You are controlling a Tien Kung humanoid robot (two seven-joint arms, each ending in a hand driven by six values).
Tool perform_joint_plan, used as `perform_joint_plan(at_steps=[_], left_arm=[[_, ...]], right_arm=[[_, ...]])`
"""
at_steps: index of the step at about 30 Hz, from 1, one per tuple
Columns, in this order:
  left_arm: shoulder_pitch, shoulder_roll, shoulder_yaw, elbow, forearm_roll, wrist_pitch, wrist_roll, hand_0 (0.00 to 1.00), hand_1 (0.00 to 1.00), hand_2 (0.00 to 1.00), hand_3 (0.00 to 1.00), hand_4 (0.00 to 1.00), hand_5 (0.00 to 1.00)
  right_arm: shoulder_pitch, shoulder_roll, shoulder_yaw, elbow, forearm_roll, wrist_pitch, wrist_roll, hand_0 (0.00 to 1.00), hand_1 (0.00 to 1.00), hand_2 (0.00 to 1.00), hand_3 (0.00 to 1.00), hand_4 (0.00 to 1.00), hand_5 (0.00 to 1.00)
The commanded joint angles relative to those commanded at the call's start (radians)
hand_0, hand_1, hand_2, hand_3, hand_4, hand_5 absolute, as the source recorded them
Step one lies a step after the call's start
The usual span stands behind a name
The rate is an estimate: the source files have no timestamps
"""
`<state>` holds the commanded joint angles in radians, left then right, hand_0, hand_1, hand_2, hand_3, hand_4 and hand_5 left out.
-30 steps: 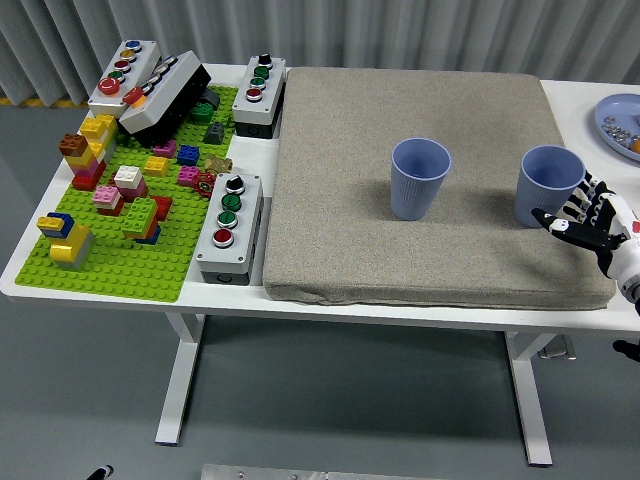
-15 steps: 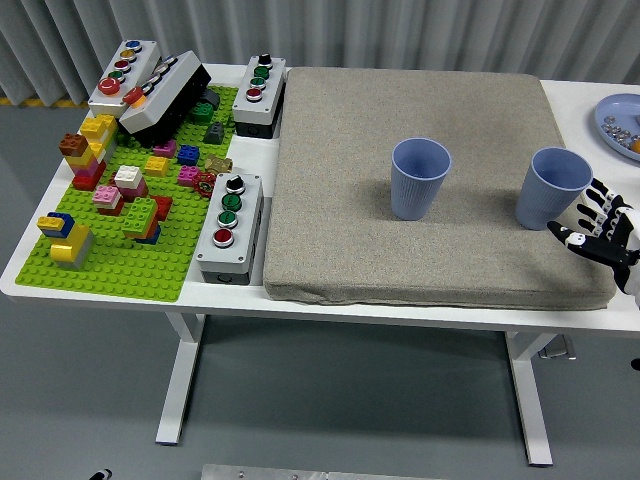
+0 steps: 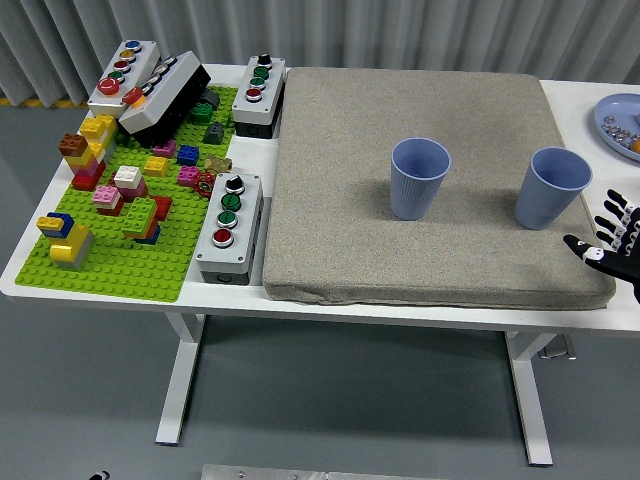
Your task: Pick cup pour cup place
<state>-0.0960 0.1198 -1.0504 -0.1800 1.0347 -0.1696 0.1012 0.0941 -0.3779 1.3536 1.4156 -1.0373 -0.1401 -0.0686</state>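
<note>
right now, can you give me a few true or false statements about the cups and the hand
1. Two blue cups stand upright on the grey mat. True: left cup, right cup.
2. The right hand grasps the right cup. False: it is apart from it, fingers spread, holding nothing.
3. The cups touch each other. False: a gap of mat separates them.
4. A green brick board lies left of the mat. True.
5. The left hand holds the left cup. False: no left hand is in view.
</note>
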Motion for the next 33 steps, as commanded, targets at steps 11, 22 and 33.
perform_joint_plan(at_steps=[11,22,33], left_arm=[[-0.007,0.012,0.002,0.0,-0.004,0.002,-0.001,0.84,0.812,0.88,0.787,0.623,0.998],[-0.016,0.008,-0.002,0.0,-0.002,0.006,-0.006,0.839,0.814,0.881,0.786,0.623,0.998],[-0.016,0.007,-0.003,0.0,0.002,0.004,-0.005,0.839,0.813,0.88,0.786,0.623,0.998]], right_arm=[[0.181,-0.026,0.08,0.071,0.097,-0.167,-0.034,0.906,0.832,0.883,0.858,0.855,0.648],[0.293,0.049,0.075,-0.066,0.185,-0.233,-0.007,0.925,0.807,0.842,0.822,0.793,0.998],[0.285,0.042,0.067,-0.06,0.156,-0.224,-0.015,0.93,0.811,0.85,0.827,0.797,0.998]])
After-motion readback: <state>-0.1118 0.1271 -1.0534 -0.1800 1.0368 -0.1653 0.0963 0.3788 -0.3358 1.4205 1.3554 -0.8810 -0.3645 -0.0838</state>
